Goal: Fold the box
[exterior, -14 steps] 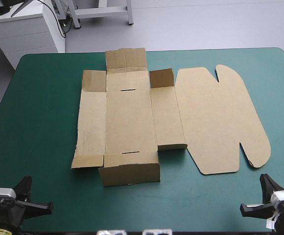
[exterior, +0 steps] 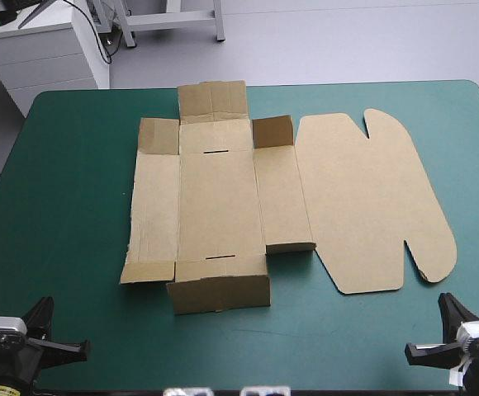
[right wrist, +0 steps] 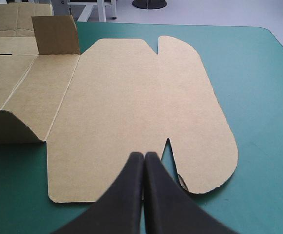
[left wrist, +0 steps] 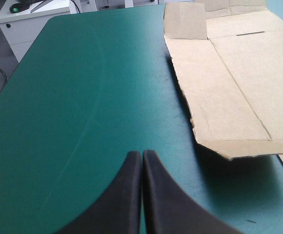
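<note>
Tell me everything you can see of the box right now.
The box is a cut sheet of plain brown board, lying mostly flat and unfolded on the teal-green table. Its centre panel has two short slots, with side panels either side. The far flap and near flap stand partly raised, as do the far corner tabs. The rounded, notched lid lies flat on the right. Only the table touches it; the left hand and right hand are apart from it.

Office or lab, white drawer cabinet (exterior: 45, 62), computer mouse (exterior: 2, 16), grey floor (exterior: 347, 41)
</note>
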{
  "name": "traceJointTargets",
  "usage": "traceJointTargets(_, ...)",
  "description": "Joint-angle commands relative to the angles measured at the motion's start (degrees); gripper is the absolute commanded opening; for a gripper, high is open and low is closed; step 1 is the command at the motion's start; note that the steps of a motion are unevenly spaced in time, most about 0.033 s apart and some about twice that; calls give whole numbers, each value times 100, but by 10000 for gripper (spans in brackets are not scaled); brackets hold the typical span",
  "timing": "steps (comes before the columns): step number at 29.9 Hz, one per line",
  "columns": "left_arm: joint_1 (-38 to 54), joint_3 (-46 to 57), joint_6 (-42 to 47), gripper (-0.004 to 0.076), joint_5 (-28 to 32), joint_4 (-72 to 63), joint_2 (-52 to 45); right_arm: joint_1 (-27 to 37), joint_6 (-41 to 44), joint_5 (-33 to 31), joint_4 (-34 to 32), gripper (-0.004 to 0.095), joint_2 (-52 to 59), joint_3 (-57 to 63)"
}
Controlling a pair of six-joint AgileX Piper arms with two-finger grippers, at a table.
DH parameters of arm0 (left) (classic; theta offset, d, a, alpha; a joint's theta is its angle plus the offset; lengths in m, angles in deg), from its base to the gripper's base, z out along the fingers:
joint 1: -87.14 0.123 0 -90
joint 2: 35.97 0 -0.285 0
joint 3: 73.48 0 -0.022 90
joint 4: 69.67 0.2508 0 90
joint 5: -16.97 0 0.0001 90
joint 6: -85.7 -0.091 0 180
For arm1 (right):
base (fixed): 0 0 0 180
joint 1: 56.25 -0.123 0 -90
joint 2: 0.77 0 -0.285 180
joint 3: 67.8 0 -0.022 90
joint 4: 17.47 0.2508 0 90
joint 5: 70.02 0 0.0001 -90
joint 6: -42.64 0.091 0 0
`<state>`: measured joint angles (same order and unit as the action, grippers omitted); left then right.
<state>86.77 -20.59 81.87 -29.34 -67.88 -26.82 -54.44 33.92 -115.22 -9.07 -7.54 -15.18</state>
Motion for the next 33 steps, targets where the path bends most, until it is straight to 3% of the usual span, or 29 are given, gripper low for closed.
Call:
traceJointTargets(1,-6,-125,49,-8,441,-32,133,41,-46,453,50,-19,102,-136)
traceJointTargets(7,-6,-163,212,-8,928,-127,178,41,-46,453,50,-19,102,-136)
traceJointTargets(12,-17,-510,308,-8,961,-70,740,41,-46,453,50,-19,102,-136)
traceJointTargets(22,-17,-1850,94,-8,137,-120,3318,41,-36,464,50,-19,102,-136)
traceJointTargets(28,-17,-2405,-28,-6,290,-442,4674,41,-36,464,50,-19,102,-136)
traceJointTargets(33,-4,-2708,-1410,17,-33,-2061,5648,41,-36,464,38,-19,102,-136)
